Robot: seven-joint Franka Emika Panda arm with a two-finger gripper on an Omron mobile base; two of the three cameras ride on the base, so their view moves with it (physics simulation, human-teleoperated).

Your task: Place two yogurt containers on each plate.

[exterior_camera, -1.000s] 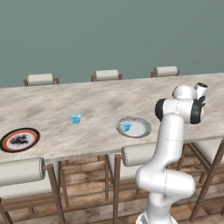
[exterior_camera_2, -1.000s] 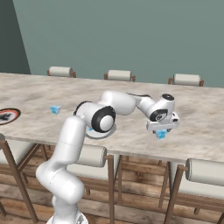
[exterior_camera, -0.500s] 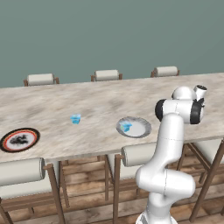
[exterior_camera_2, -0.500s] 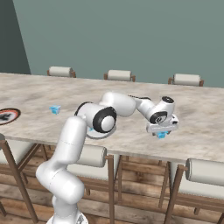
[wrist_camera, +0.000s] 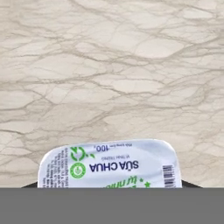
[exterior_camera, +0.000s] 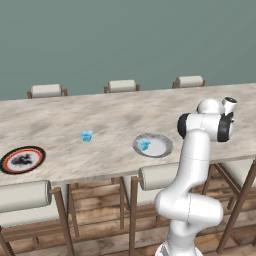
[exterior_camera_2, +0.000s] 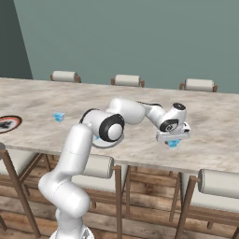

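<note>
Marble dining table (exterior_camera_2: 140, 100). My gripper (exterior_camera_2: 173, 138) sits over a light blue yogurt cup (wrist_camera: 109, 167); jaw state unclear. I'd confirm a centred clamp before lifting.

Three light blue yogurt cups (exterior_camera: 86, 135) (exterior_camera: 144, 145) (exterior_camera_2: 173, 143), two plates (exterior_camera: 23, 159) (exterior_camera: 161, 146), three chairs (exterior_camera: 46, 90) (exterior_camera: 122, 86) (exterior_camera: 190, 81) behind the table

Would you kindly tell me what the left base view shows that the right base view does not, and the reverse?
Left base view: a full view of the pale grey ridged plate holding a light blue yogurt cup. Right base view: the two-finger gripper low over a second light blue cup on the table. Both: the marble-look table, a lone light blue cup standing on it, and the black-rimmed, red-ringed plate.
</note>
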